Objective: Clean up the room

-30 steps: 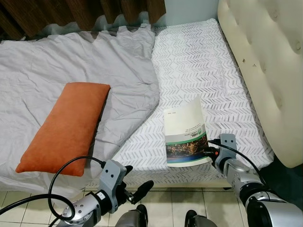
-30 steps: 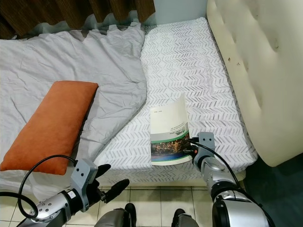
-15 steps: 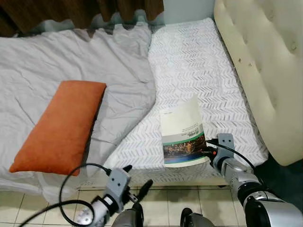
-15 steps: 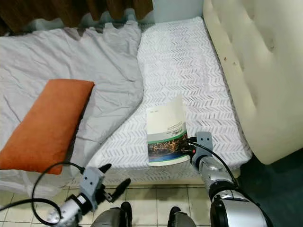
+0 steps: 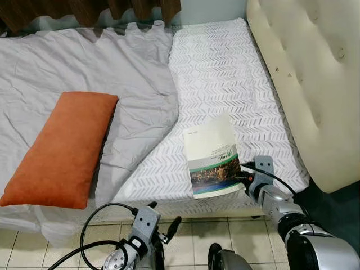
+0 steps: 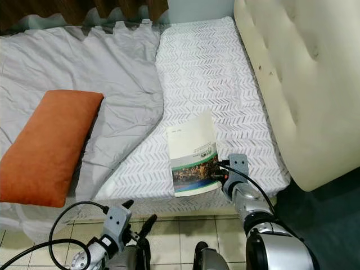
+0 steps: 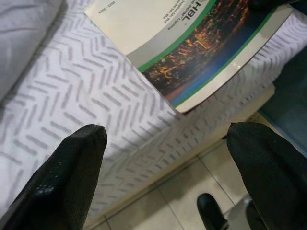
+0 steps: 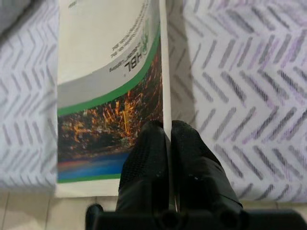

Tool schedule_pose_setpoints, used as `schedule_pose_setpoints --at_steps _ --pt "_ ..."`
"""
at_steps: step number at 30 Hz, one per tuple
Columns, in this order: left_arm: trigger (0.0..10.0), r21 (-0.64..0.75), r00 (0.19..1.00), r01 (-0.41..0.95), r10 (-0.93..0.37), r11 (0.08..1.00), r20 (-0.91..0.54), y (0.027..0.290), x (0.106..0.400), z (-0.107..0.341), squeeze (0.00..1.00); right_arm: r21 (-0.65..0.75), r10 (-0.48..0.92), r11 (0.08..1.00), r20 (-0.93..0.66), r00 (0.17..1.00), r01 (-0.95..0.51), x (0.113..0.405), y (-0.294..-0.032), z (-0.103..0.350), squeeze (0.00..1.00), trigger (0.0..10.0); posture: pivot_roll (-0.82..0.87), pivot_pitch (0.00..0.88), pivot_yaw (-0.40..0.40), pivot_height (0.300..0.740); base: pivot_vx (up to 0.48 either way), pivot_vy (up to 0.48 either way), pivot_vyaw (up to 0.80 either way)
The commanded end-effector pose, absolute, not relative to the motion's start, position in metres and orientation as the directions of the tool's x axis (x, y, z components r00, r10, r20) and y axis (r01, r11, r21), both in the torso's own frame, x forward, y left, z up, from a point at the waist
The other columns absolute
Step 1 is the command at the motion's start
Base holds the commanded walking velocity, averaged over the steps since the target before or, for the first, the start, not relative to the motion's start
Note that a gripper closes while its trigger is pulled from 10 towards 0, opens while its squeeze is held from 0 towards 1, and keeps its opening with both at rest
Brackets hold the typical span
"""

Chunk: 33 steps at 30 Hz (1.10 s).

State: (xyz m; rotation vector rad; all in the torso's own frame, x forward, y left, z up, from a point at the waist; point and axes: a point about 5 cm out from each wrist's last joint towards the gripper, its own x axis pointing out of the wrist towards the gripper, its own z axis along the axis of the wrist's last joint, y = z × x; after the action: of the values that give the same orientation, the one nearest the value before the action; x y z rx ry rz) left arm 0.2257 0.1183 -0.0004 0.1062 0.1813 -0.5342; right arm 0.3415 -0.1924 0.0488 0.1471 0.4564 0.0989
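Nearest, low over the tiled floor point(image 5: 191, 239) in front of the bed, the left tool point(image 5: 163, 225) hangs with its two black fingers point(image 7: 67, 177) spread wide and nothing between them. Its wrist view looks past them at the near edge of the bed and at the lower corner of the booklet, well apart from both fingers.

To the right, at the near right corner of the bed, the right tool point(image 8: 165, 143) is closed narrow on the booklet point(image 5: 214, 160), its fingertips point(image 8: 144, 148) pinching the right-hand edge low down, one finger on the cover and one under it. The booklet lies on the white chevron-patterned mattress cover point(image 5: 225, 73), close to the near edge and tilted a little. Its upper part is cream with a short line of small print near the top left corner that is too small to read. Lower down a grey band and a green stripe curve across, and the letters "HBL" stand there beside a green emblem with a fine line of text that cannot be made out. The bottom part carries a picture of city lights at night over blue.

Left of the booklet, the grey sheet point(image 5: 112, 73) covers the rest of the bed, rumpled, its edge folded over the patterned cover. An orange pillow point(image 5: 62, 149) lies on it at the near left, slanted. On the right a cream tufted headboard point(image 5: 315, 84) runs along the bed. At the far edge hang dark brown curtains point(image 5: 84, 8).
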Motion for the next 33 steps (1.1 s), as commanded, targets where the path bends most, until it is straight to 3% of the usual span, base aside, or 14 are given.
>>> schedule_pose_setpoints --at_steps 1,5,12,15,16,18,31,32,33 --pt "10.0 0.048 0.851 0.497 -0.476 0.866 -0.223 0.127 0.218 -0.008 0.00 0.213 0.116 0.977 -0.418 0.901 -0.027 0.345 -0.189 0.052 0.02 0.0 0.11 0.305 0.026 0.740 0.000 0.000 0.00" --pt "10.0 0.047 0.861 0.489 -0.473 0.871 -0.185 0.128 0.218 -0.003 0.00 0.289 0.093 0.957 -0.395 0.914 0.027 0.350 -0.188 0.059 0.02 0.0 0.13 0.305 0.034 0.740 0.000 0.000 0.00" --pt "10.0 0.046 0.865 0.486 -0.473 0.873 -0.164 0.128 0.214 -0.002 0.00 0.304 0.083 0.952 -0.388 0.918 0.043 0.354 -0.186 0.063 0.02 0.0 0.16 0.313 0.038 0.740 0.000 0.000 0.00" --pt "10.0 0.046 0.866 0.486 -0.474 0.873 -0.159 0.129 0.210 -0.001 0.00 0.269 0.100 0.963 -0.395 0.913 0.011 0.354 -0.182 0.063 0.02 0.0 0.18 0.323 0.045 0.740 0.000 0.000 0.00" --pt "10.0 0.046 0.866 0.487 -0.475 0.872 -0.160 0.130 0.209 -0.001 0.00 0.243 0.110 0.970 -0.403 0.908 -0.009 0.354 -0.181 0.062 0.19 0.0 0.18 0.326 0.047 0.740 0.000 0.000 0.00" --pt "10.0 0.046 0.865 0.488 -0.475 0.872 -0.162 0.131 0.206 -0.001 0.00 0.189 0.123 0.981 -0.419 0.899 -0.046 0.353 -0.179 0.060 0.21 0.0 0.18 0.329 0.045 0.740 0.000 0.000 0.00" --pt "10.0 0.040 0.865 0.483 -0.469 0.875 -0.178 0.130 0.201 -0.002 0.00 -0.010 0.131 0.988 -0.464 0.876 -0.154 0.350 -0.184 0.058 0.18 0.0 0.18 0.341 0.040 0.740 0.000 0.000 0.00" --pt "10.0 0.039 0.864 0.484 -0.470 0.874 -0.178 0.130 0.201 -0.002 0.00 -0.028 0.129 0.987 -0.467 0.875 -0.160 0.350 -0.185 0.058 0.22 3.7 0.18 0.341 0.040 0.740 0.000 0.000 0.00" --pt "10.0 0.039 0.864 0.484 -0.470 0.874 -0.178 0.130 0.201 -0.002 0.00 -0.028 0.129 0.987 -0.467 0.875 -0.160 0.350 -0.185 0.058 0.22 3.7 0.18 0.341 0.040 0.740 0.000 0.000 0.00"
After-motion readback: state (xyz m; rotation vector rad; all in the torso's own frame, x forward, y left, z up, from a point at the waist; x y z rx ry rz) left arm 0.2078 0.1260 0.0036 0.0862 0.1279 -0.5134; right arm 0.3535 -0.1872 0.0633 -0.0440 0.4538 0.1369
